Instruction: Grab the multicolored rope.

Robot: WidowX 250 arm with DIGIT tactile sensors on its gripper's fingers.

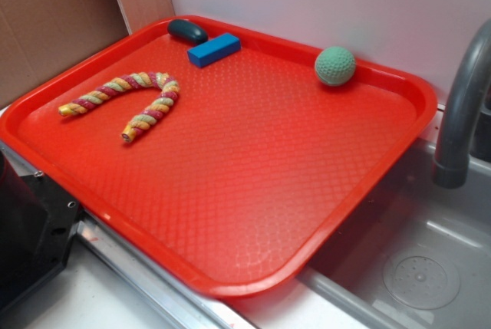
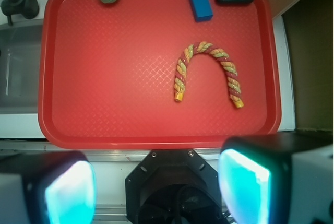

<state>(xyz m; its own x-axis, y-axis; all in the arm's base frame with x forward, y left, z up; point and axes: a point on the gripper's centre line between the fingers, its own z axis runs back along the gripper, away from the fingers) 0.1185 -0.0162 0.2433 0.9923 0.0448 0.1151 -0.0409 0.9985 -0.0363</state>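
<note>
The multicolored rope [image 2: 207, 70] lies arched on the red tray [image 2: 104, 78], clear of the blue block [image 2: 200, 3]; the pincer [image 2: 156, 185] hangs above, fingers apart.

In the wrist view, the gripper [image 2: 156, 187] has two blocky fingers [image 2: 245, 185] at five and seven o'clock, each dark-edged with a pale grey outer side and a glowing cyan inner pad. Between them at six o'clock sits a black octagonal mount [image 2: 175, 182] with small screws and dark cables.
</note>
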